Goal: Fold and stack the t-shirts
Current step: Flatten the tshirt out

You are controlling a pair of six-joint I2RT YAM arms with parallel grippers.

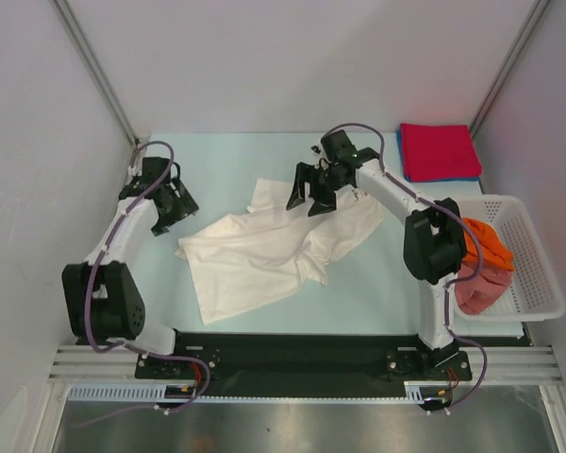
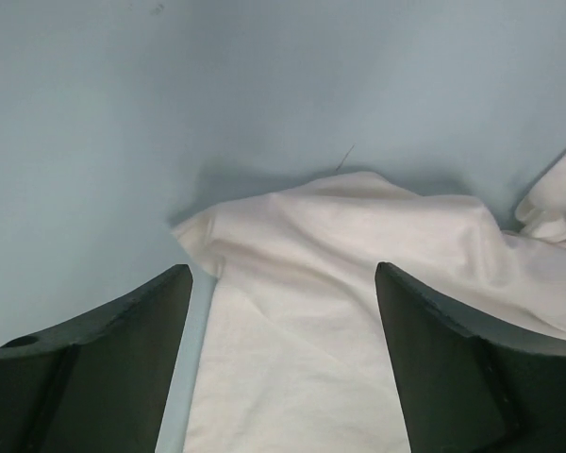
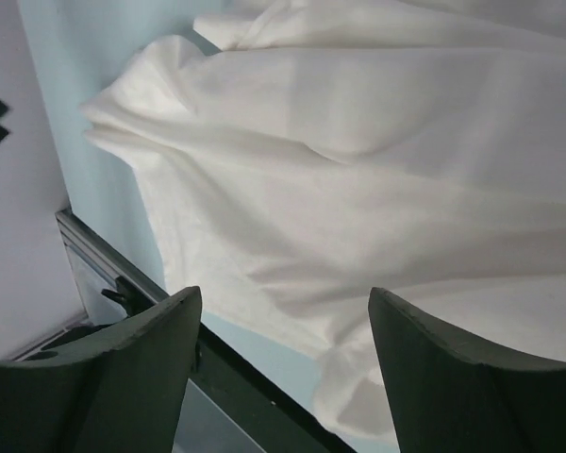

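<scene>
While left gripper (image 1: 175, 209) and right gripper (image 1: 309, 200) both gape wide, empty, white t-shirt (image 1: 269, 250) lies rumpled between them, one corner just ahead of left fingers (image 2: 132, 330) and bulk under right. Judged light, limp, prone to sag. Pinch corners or shoulder seams, not mid-cloth.

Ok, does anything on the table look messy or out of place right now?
Yes. The white cloth t-shirt lies rumpled and skewed mid-table rather than flat. At the right, a pinkish-red t-shirt lies inside the white plastic lattice basket. The folded red t-shirt at the back looks tidy.
</scene>
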